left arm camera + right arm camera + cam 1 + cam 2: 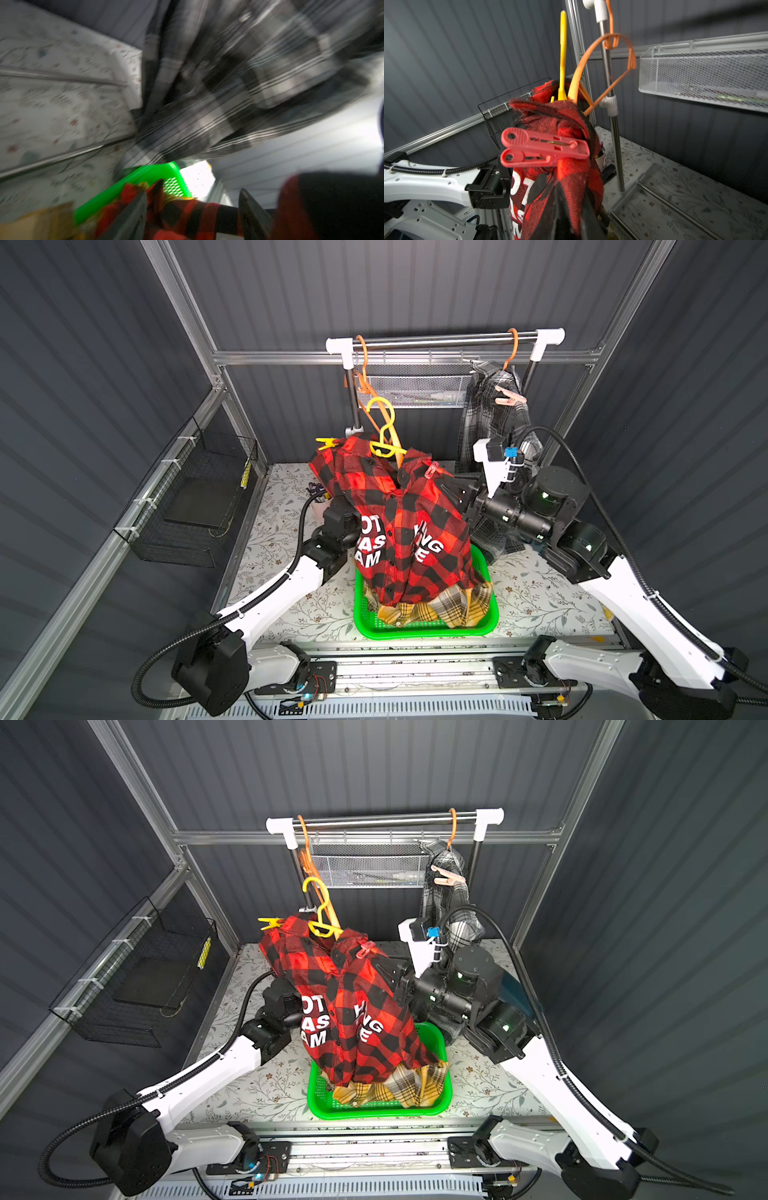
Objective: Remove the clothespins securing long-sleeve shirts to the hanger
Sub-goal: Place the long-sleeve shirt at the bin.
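A red-and-black check shirt [395, 522] [345, 1011] sits on a yellow hanger [384, 435] above the green basket [424, 630]. A yellow clothespin [328, 443] [270, 923] grips one shoulder and a red clothespin [432, 468] [544, 149] grips the other. My right gripper [572, 191] is shut on the red shirt's fabric just below the red clothespin. In the blurred left wrist view, my left gripper [192, 205] is open with red-and-black cloth lying between its fingers; in both top views the shirt hides it. The grey plaid shirt [494, 418] hangs at the rail's right end with a salmon-pink clothespin [509, 396]. The yellow-and-black shirt [440, 605] lies in the basket.
An empty orange hanger [363, 373] hangs at the left end of the steel rail [444, 339]. A white mesh shelf [411, 389] runs along the back. A black wire basket [199, 497] is fixed to the left wall. A cup [320, 502] stands behind the left arm.
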Robot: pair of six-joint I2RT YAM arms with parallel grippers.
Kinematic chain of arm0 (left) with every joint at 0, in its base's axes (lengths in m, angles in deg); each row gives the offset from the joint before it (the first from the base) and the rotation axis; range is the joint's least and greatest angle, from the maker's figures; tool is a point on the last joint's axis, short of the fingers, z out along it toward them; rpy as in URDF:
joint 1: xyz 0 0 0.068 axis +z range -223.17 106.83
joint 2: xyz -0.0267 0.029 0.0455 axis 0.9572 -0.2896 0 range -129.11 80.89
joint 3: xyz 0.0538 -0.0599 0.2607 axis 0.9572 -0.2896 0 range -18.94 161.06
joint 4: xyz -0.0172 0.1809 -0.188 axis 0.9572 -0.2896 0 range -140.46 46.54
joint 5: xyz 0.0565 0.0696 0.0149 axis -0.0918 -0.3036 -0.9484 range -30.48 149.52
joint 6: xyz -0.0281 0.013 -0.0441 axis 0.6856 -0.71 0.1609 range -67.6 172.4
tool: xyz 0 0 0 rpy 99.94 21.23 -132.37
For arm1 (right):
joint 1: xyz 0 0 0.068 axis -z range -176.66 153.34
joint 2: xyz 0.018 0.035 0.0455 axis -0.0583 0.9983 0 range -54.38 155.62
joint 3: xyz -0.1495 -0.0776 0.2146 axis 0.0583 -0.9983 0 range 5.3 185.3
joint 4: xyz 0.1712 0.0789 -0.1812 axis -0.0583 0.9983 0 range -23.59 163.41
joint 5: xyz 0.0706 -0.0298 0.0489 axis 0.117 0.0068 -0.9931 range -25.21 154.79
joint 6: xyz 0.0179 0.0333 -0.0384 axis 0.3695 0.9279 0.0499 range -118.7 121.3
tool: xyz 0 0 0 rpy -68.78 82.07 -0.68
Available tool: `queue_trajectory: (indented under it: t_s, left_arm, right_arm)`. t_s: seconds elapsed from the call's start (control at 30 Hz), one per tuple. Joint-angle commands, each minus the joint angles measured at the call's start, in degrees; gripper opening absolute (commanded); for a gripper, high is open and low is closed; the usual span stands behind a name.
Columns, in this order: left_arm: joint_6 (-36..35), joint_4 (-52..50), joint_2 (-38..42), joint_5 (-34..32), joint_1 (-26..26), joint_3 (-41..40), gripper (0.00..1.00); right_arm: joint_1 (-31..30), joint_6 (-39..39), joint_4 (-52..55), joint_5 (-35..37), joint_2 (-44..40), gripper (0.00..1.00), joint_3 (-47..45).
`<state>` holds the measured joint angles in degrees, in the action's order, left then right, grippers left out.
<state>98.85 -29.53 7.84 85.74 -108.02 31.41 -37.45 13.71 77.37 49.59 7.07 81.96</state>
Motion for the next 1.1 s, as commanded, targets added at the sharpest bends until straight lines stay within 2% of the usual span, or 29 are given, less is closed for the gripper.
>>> queue_trajectory:
  t_s: [0.0,0.2,0.33,0.6,0.8,1.07]
  left_arm:
    - [-2.72,-4.61,-0.25,-6.14,-0.39,-2.25,0.71]
    - [-4.73,-15.96,3.78,-16.77,-0.33,-5.08,0.76]
    - [-6.09,-22.30,7.88,-22.49,0.25,-4.45,0.84]
    - [-6.65,-30.67,14.96,-26.24,3.85,-4.87,0.92]
    - [-8.57,-34.88,22.33,-25.85,9.93,-5.36,0.94]
    - [-13.36,-39.20,19.44,-28.94,10.96,-0.65,0.94]
  right_arm:
    - [1.00,0.17,-6.91,-1.01,-4.35,0.00,-5.83]
    - [4.55,0.99,-7.56,-1.53,-10.30,0.00,-17.30]
    - [7.57,2.01,-7.58,-2.00,-12.11,0.00,-21.53]
    - [9.14,-1.02,-6.39,-3.04,-12.74,0.00,-23.65]
    - [9.44,-3.14,-5.10,-2.73,-12.39,0.00,-24.37]
    - [9.68,-5.13,-3.38,-1.70,-13.78,0.00,-23.99]
